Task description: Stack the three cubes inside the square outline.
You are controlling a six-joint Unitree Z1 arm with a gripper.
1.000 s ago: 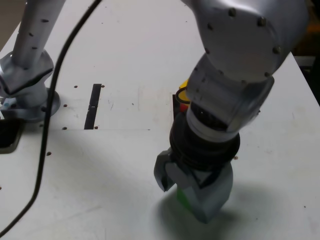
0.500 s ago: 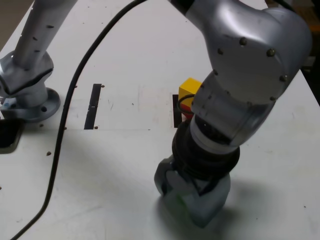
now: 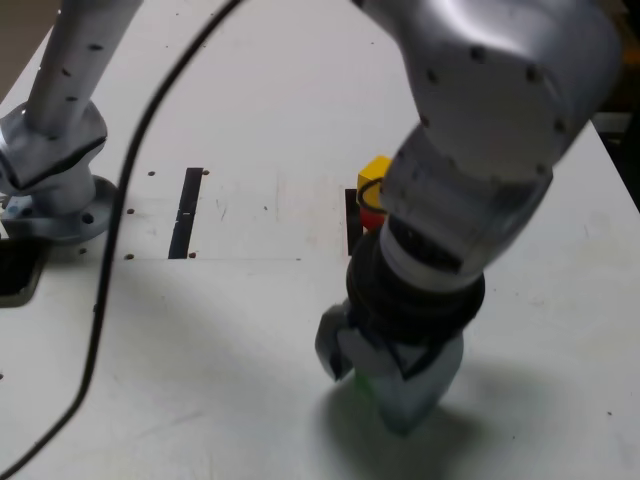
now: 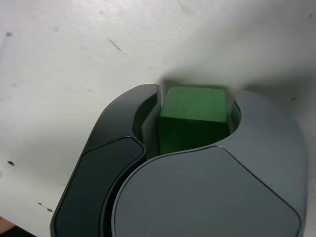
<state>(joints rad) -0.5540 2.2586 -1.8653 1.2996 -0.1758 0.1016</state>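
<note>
Pinching green cube [image 4: 193, 118] between both jaws of gripper [image 4: 195, 126], w/ jaws pressed on two opposite cube sides in wrist view. Pointing down at white table [image 3: 250, 90], near front edge in exterior view; only a green sliver [image 3: 362, 384] visible under gripper [image 3: 375, 385] there. Cannot tell if cube rests on table or is lifted. Further back, partly hidden behind arm [image 3: 490, 130]: yellow cube [image 3: 374, 170] on top of red cube [image 3: 371, 217], on square outline [image 3: 352, 222]. Well apart, toward exterior view's left: black tape strip [image 3: 186, 212], arm base [image 3: 55, 190], black cable [image 3: 120, 210].
</note>
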